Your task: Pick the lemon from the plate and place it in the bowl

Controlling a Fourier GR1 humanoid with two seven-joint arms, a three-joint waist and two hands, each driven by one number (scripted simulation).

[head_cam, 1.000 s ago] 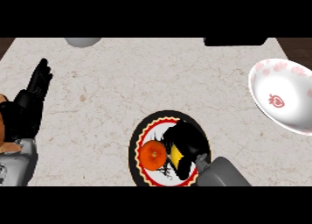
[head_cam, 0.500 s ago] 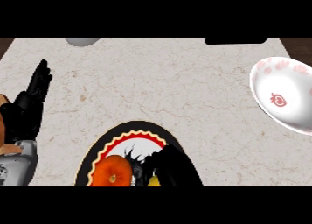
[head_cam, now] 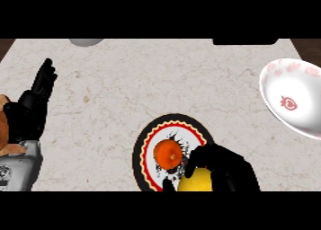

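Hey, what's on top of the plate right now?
The yellow lemon sits over the plate's lower right, with the right hand curled round it. The hand hides that part of the plate, so whether the lemon touches it cannot be seen.

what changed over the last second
The right hand has curled its fingers round the lemon and drawn it toward the near edge of the plate. The plate lifted off the table, then came back down. The left hand and the bowl stayed put.
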